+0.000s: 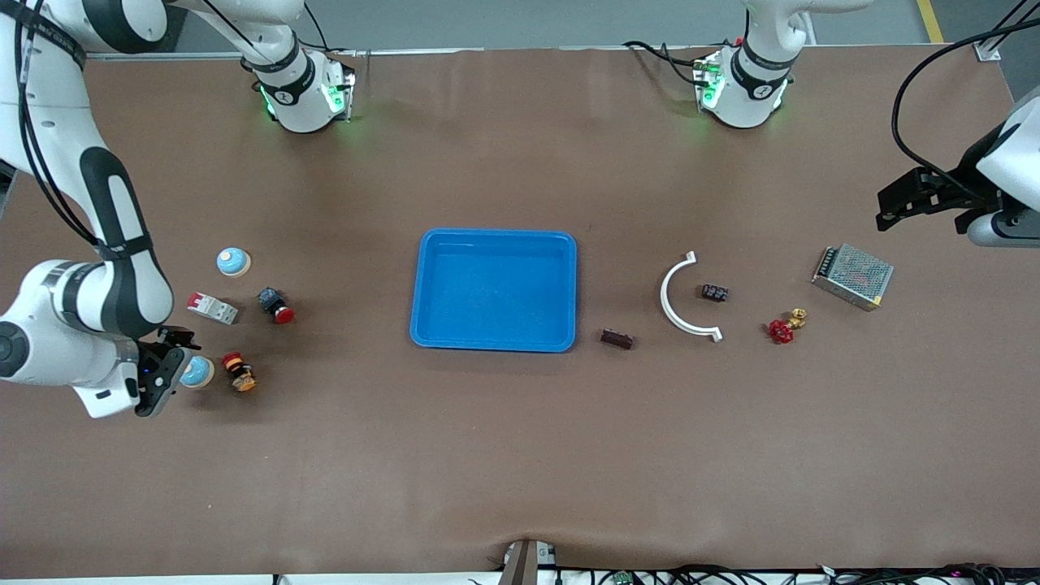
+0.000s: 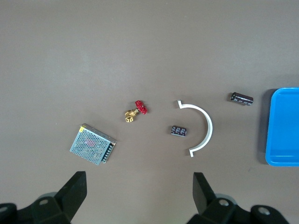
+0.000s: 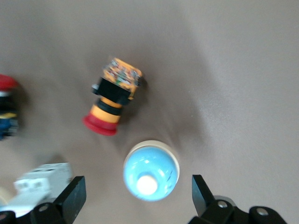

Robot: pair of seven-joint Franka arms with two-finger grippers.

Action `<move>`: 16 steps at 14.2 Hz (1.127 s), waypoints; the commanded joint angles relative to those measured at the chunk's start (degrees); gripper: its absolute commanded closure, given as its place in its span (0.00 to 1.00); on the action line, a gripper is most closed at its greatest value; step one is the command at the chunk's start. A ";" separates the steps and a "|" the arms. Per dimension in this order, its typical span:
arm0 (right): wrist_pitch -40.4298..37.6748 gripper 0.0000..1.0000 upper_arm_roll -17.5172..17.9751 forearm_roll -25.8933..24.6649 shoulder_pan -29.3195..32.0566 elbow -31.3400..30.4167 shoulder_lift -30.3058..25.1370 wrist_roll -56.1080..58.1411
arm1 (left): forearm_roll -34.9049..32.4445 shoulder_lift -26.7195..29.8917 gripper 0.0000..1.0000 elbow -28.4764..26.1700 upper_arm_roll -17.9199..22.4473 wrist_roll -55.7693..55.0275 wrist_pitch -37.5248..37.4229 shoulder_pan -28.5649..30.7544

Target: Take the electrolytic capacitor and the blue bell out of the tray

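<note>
A brown tabletop (image 1: 520, 455) carries a blue tray (image 1: 494, 289) at its middle, with small parts scattered toward each end.

At the right arm's end, the right gripper (image 1: 166, 370) is low over the tabletop with its fingers spread apart, holding nothing. A bell (image 1: 197, 371) sits on the tabletop just beside its fingertips. In the right wrist view the bell (image 3: 151, 171) lies between the two open fingers, with space on both sides. It is a round dome, light blue, with a cream base rim and a pale button on top. Just beside it lies an orange and black push button with a red cap (image 1: 238, 371). A second bell (image 1: 233, 262) of the same look stands farther from the front camera, near a white and red breaker (image 1: 213, 308) and a blue button with a red cap (image 1: 276, 305).

At the left arm's end, the left gripper (image 1: 914, 199) hangs high above the tabletop, fingers wide open and empty. The capacitor (image 1: 617, 338) is well apart from it, lying on its side just beside the tray: a short dark cylinder. A small dark block (image 1: 714, 292) rests inside the curve of a white arc piece (image 1: 682, 299). Nearer the left arm's end are a red and brass valve (image 1: 785, 327) and a metal mesh power supply (image 1: 852, 276).
</note>
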State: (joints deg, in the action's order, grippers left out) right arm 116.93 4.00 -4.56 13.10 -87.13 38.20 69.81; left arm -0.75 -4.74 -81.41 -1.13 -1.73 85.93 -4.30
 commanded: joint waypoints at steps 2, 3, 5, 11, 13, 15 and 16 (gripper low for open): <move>-14.50 0.00 0.04 0.78 -3.94 4.32 -6.19 -11.76 | -0.92 0.26 0.00 0.02 -0.01 1.21 -0.15 0.26; -17.41 0.00 0.04 0.69 -4.82 5.29 -7.60 -15.19 | -0.92 0.09 0.00 0.02 -0.01 1.12 -0.15 0.17; -22.95 0.00 0.04 0.43 -7.02 6.70 -10.50 -21.96 | -0.92 -0.09 0.00 0.02 -0.01 1.21 -0.15 0.17; -30.87 0.00 0.39 1.13 -12.29 13.47 -16.13 -54.01 | -0.92 -0.09 0.00 0.02 -0.01 1.21 -0.15 0.09; -32.38 0.00 0.31 0.96 -13.53 13.74 -18.85 -60.11 | -0.92 -0.09 0.00 0.02 -0.01 1.21 -0.15 0.17; -33.95 0.00 0.22 1.13 -13.53 13.57 -23.75 -63.99 | -0.92 -0.09 0.00 0.02 0.08 1.21 -0.15 0.09; -34.75 0.00 0.04 1.13 -13.62 13.39 -25.79 -65.48 | -0.92 -0.09 0.00 0.02 0.08 1.21 -0.06 0.09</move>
State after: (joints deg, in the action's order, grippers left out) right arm 84.04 4.64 -4.33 -0.49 -72.70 17.62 7.86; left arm -0.75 -4.96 -81.56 -1.09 -1.73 85.94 -4.24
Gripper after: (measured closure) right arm 0.000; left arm 0.000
